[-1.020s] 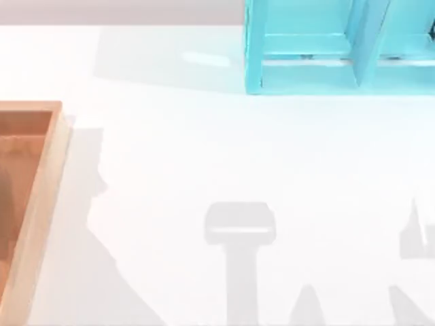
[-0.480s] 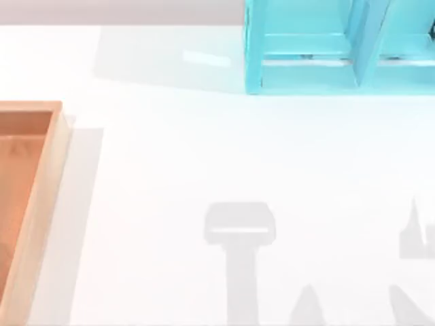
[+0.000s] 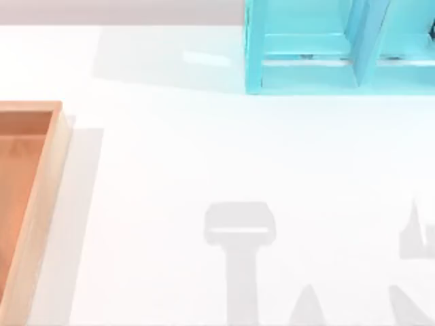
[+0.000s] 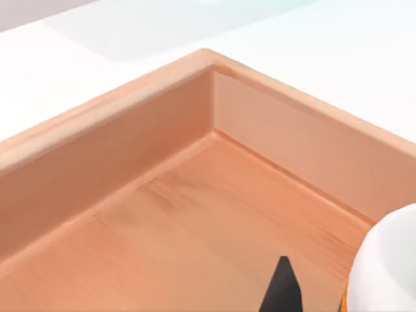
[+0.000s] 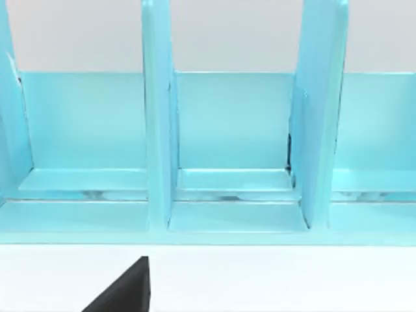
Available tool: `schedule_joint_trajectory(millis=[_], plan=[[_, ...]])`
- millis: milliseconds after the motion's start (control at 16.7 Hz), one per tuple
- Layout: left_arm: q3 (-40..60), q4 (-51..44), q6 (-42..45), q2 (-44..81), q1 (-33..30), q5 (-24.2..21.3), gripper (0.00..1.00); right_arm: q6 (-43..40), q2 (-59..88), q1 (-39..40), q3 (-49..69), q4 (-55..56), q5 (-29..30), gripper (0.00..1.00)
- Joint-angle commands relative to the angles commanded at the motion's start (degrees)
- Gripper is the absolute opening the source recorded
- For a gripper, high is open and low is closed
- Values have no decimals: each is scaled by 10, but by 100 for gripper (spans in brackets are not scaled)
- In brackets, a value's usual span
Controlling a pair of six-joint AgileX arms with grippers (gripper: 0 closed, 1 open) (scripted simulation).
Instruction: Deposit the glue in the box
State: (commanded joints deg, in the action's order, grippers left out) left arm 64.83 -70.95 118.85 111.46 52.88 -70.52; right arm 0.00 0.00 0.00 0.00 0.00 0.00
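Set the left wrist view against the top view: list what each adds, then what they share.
Left wrist view adds: the white glue beside the left end effector, over the floor of the box near an inside corner. Top view adds: the teal shelf at the table's far right, plus arm shadows. Shared: the box and the white table.

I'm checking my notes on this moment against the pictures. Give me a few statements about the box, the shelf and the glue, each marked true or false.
1. The box sits at the table's left edge. True.
2. The shelf is red. False: it is teal.
3. The left wrist view looks into the box's corner. True.
4. The glue stands on the shelf. False: its white body shows over the box's floor.
5. The right wrist view faces the shelf's compartments. True.
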Motion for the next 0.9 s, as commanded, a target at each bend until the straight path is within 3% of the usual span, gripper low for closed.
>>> schedule_joint_trajectory(millis=[300, 720, 900], plan=[[-31, 63, -62, -11, -26, -5, 0, 0, 0, 0, 0, 0, 0, 100], [-89, 313, -244, -25, -72, -16, 0, 0, 0, 0, 0, 0, 0, 100], [-116, 377, -303, -32, -94, -22, 0, 0, 0, 0, 0, 0, 0, 100]])
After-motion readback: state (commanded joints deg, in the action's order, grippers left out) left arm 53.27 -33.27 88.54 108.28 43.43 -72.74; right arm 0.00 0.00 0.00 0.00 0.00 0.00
